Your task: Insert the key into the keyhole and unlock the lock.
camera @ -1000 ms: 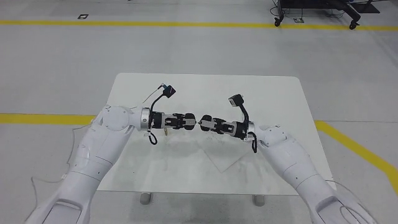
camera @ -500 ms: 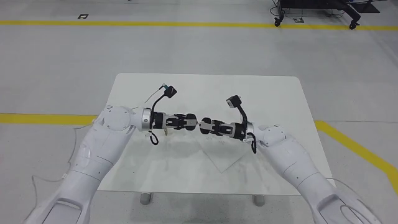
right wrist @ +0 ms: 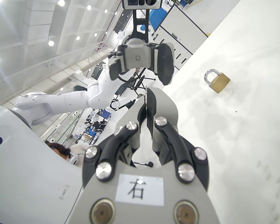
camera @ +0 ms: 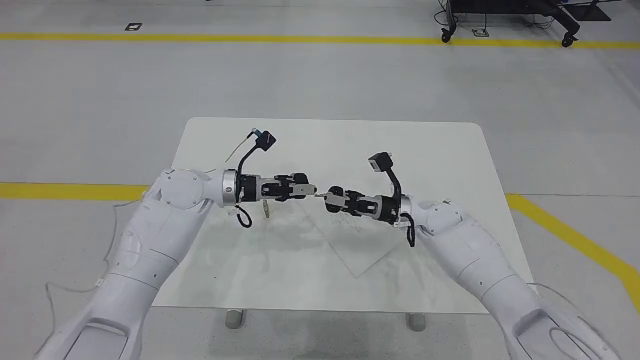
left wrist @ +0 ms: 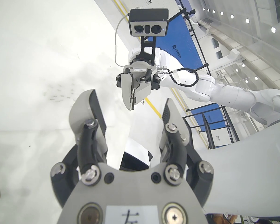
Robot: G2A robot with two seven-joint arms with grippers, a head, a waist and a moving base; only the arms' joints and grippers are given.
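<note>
1. The thin silvery metal key (left wrist: 131, 104) is up in the air above the middle of the table. It is pinched between the two grey fingers of my right pincer (right wrist: 146, 94), and its blade sticks out past the fingertips toward my other pincer.
2. My right pincer is closed right down on the key. Its ribbed black pads (right wrist: 151, 108) press on the key's flat sides, and I see no gap between them beyond the key itself.
3. The brass-coloured padlock (right wrist: 218, 81), with its silvery curved shackle, lies on its side on the table. It touches neither pincer and is well apart from the key. From above it is a small thing (camera: 267, 210) just on my side of my left wrist. I cannot tell whether the shackle is latched.
4. My left pincer (left wrist: 130, 101) stands wide open with nothing in it, its two dark inner faces looking at each other across the gap. It points straight at my right pincer, and the key's tip is near it but not between its fingers.
5. In the top view the two pincers face each other tip to tip, near but apart. My arms come in from either side over the table's middle.
6. Under all this is the white rectangular table (camera: 440, 150), with faint grey scuff marks (left wrist: 60, 94) on its top.
</note>
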